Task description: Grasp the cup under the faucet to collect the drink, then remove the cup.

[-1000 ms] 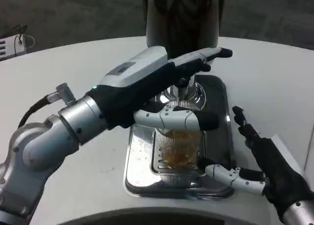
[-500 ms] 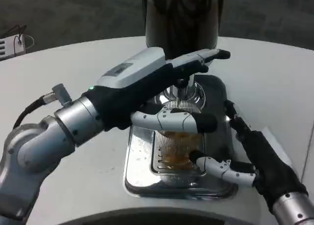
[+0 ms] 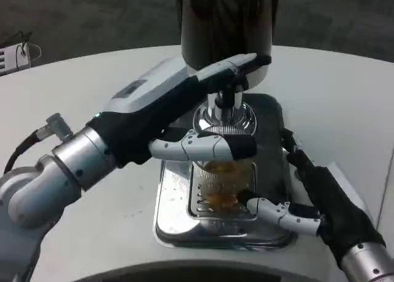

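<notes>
Both hands flank cup (image 3: pixel 223 183), right hand (image 3: pixel 311 199) seemingly touching

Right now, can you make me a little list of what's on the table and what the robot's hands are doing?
cup: clear ribbed cup with amber drink, standing on the tray grate
tray: shiny metal drip tray
faucet: metal spout above the cup
dispenser: dark metal body behind the tray
left hand: reaches over the cup to the faucet
right hand: beside the cup, fingertip at its base
table: white
</notes>
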{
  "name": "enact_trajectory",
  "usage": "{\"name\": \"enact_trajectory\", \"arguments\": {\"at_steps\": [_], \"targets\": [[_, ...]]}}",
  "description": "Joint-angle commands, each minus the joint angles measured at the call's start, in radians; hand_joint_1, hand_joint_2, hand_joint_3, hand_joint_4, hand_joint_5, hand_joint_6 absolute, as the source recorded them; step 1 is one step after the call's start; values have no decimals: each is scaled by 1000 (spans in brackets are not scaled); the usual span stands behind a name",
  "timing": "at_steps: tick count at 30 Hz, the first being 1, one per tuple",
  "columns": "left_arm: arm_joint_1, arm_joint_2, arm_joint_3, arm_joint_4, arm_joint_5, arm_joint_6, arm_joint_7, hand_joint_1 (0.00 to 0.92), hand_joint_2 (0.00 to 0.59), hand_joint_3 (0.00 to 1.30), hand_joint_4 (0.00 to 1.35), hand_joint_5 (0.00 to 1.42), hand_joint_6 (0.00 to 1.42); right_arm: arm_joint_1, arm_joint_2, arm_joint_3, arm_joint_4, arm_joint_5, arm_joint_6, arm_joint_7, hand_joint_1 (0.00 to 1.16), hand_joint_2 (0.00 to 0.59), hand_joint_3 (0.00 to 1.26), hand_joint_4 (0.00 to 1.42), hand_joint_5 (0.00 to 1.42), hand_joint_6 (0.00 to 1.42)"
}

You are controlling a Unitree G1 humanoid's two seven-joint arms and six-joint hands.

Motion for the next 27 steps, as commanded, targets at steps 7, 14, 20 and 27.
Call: {"name": "enact_trajectory", "arguments": {"at_steps": [7, 14, 20, 27], "targets": [[53, -25, 60, -16, -29, -65, 75, 0, 56, 114, 75, 170, 232, -9, -2, -6, 12, 19, -21, -8, 784, 224, 0, 0, 0, 0], [101, -56, 106, -12, -43, -120, 140, 0, 65, 103, 57, 161, 240, -18, -1, -10, 23, 25, -27, -9, 784, 224, 0, 0, 0, 0], [147, -47, 135, -22, -41, -122, 163, 0, 68, 96, 43, 148, 228, -21, 1, -5, 35, 27, -37, -8, 784, 224, 0, 0, 0, 0], [239, -6, 184, -39, -40, -89, 151, 0, 69, 95, 45, 147, 225, -47, 0, 13, 72, 37, -64, -2, 784, 224, 0, 0, 0, 0]]}}
